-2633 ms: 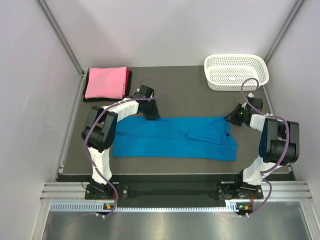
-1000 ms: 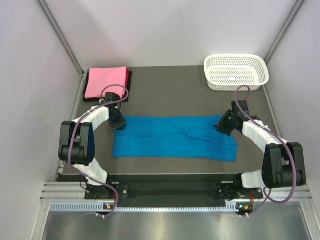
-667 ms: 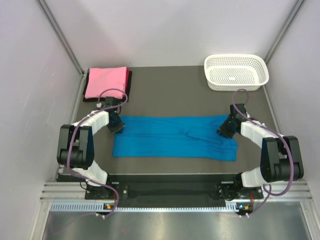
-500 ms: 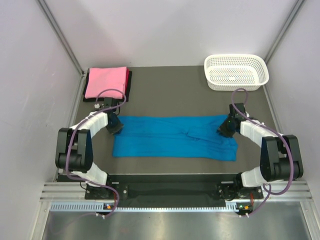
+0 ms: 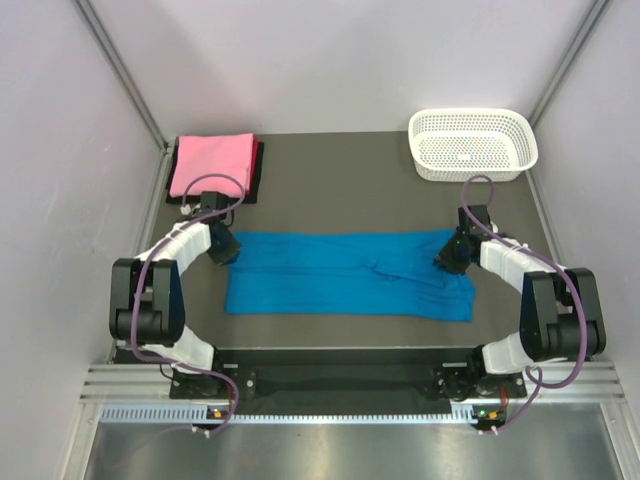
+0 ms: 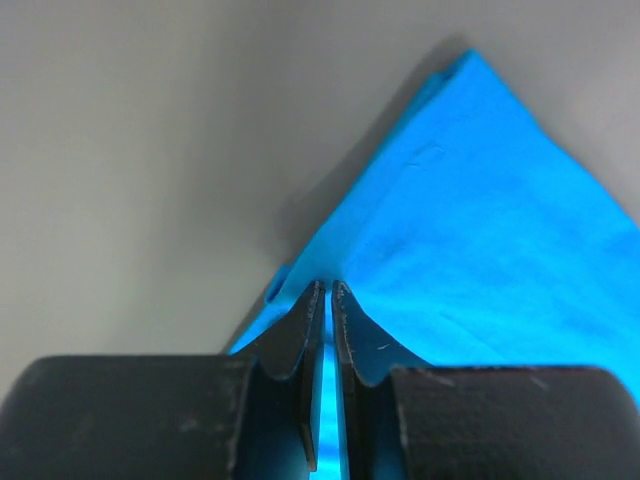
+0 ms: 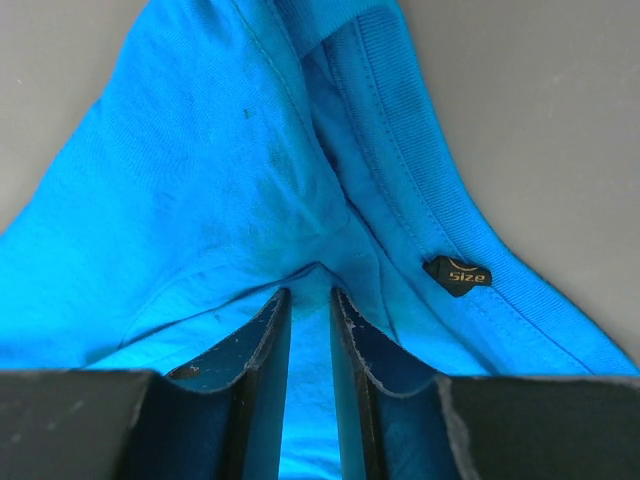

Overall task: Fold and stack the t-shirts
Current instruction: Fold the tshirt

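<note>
The turquoise-blue t-shirt [image 5: 350, 275] lies as a long folded band across the middle of the table. My left gripper [image 5: 224, 247] sits at its far left corner; in the left wrist view the gripper [image 6: 325, 286] is shut on nothing, just above the blue cloth [image 6: 480, 230]. My right gripper [image 5: 449, 256] is at the far right corner by the collar, and in the right wrist view the gripper [image 7: 308, 292] is part open at a fold of blue cloth [image 7: 220, 170], next to the size tag [image 7: 455, 275]. A folded pink t-shirt [image 5: 210, 165] rests on the dark t-shirt [image 5: 259, 168] at the back left.
A white perforated basket [image 5: 472, 142] stands at the back right corner. Grey walls close in the table on the left, back and right. Both arm bases are bolted at the near edge.
The left gripper has slid well to the left along the shirt's far edge and closed, empty, over its corner. The right gripper has opened slightly at the collar end and moved a short way.
</note>
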`<state>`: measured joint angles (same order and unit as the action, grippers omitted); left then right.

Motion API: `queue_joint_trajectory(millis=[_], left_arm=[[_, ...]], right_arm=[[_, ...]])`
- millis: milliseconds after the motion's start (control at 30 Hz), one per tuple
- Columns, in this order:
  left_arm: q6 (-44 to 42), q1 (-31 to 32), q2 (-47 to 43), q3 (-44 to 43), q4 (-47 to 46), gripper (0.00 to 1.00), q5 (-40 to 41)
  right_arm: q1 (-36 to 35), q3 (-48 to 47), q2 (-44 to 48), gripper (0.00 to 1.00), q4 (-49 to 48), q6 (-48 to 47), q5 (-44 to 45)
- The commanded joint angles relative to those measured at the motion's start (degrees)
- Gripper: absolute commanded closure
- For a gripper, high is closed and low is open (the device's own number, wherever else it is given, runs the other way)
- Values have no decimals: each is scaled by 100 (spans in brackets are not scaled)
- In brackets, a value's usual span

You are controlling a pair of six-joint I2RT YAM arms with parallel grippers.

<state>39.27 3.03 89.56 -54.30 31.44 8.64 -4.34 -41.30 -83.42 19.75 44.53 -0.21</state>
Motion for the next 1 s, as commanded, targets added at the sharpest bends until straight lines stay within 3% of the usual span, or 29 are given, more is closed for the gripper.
queue_joint_trajectory(millis=[0,233,400,500,833,967], left_arm=[[90,-48,149,147,-120,88,32],[143,-48,80,526,-139,87,-47],[-120,-39,-421,-281,257,73,-91],[-463,-13,-545,-1001,222,70,-685],[-473,84,518,-1065,-490,71,-2244],[-385,84,922,-1038,-446,71,-1727]], right_arm=[[38,-80,-166,76,-190,-191,531],[30,26,-219,74,-647,-287,425],[30,-378,-158,73,-262,-410,460],[38,-677,35,72,194,-192,626],[-32,-1143,-447,68,372,880,680],[-120,-1161,-605,68,354,1224,881]])
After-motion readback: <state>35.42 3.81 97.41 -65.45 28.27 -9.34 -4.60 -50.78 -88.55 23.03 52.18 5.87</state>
